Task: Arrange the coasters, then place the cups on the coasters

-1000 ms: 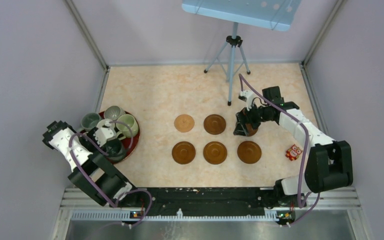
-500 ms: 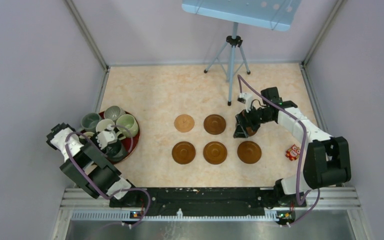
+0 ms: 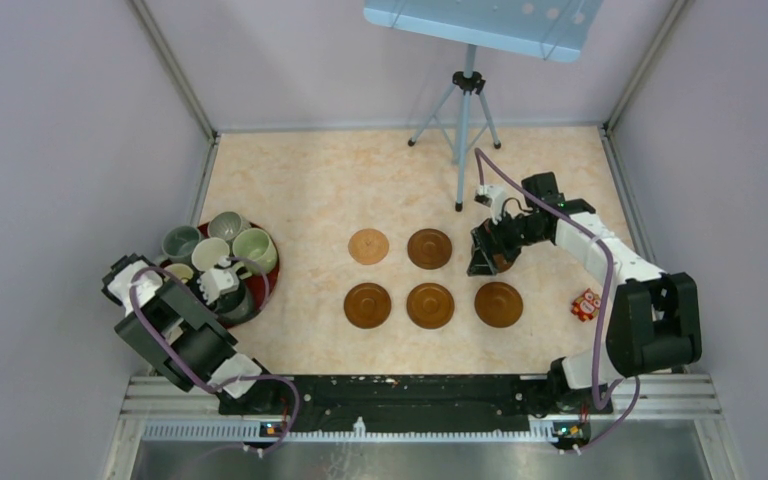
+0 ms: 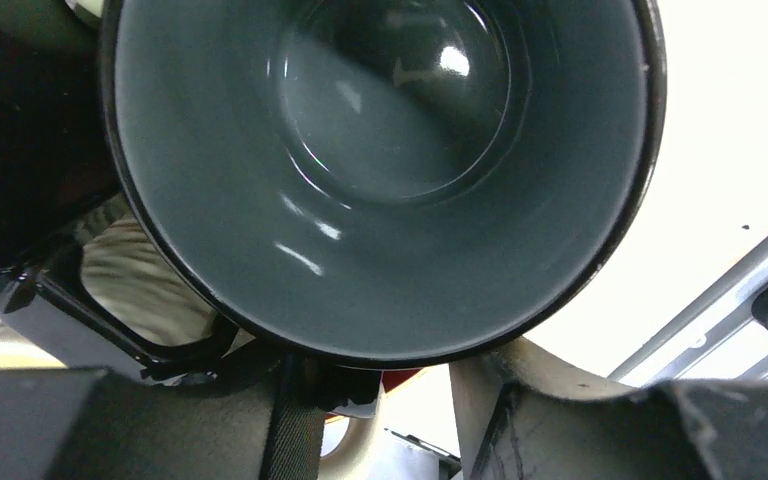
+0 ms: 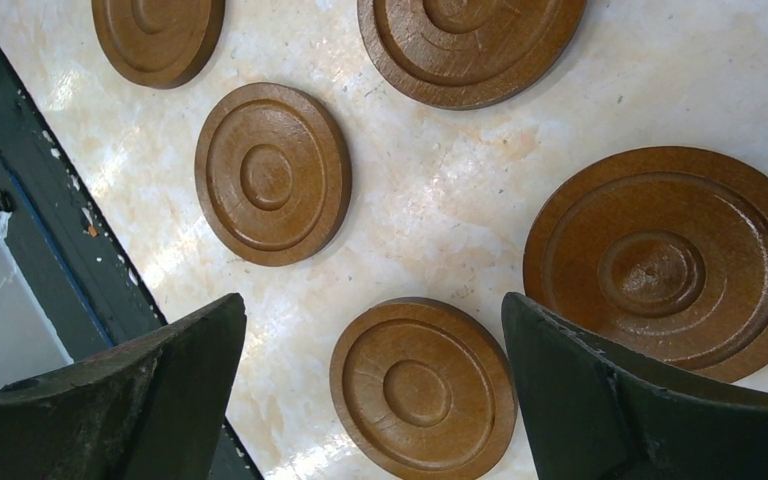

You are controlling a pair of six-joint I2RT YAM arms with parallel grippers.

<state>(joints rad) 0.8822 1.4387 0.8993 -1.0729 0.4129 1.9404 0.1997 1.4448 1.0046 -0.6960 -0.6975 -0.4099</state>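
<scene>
Five brown coasters (image 3: 430, 305) lie in two rows mid-table, the tan one (image 3: 368, 246) at the far left. A sixth coaster (image 5: 665, 260) sits partly hidden under my right gripper (image 3: 487, 256). That gripper (image 5: 372, 300) hovers open over the coasters and holds nothing. Several cups (image 3: 254, 248) stand on the dark red tray (image 3: 271, 272) at the left. My left gripper (image 3: 222, 284) is low at the dark cup (image 4: 380, 160) on the tray's near side. Its fingers (image 4: 505, 400) sit just under the rim, still apart with light between them. Their tips are hidden.
A tripod (image 3: 465, 130) carrying a blue panel (image 3: 480, 25) stands at the back centre. A small red-and-white packet (image 3: 587, 303) lies near the right arm. A metal rail (image 3: 410, 395) runs along the near edge, and grey walls close in the sides.
My left gripper has drawn toward the tray's near side and narrowed its jaws at the dark cup. The right gripper has barely shifted and stays open.
</scene>
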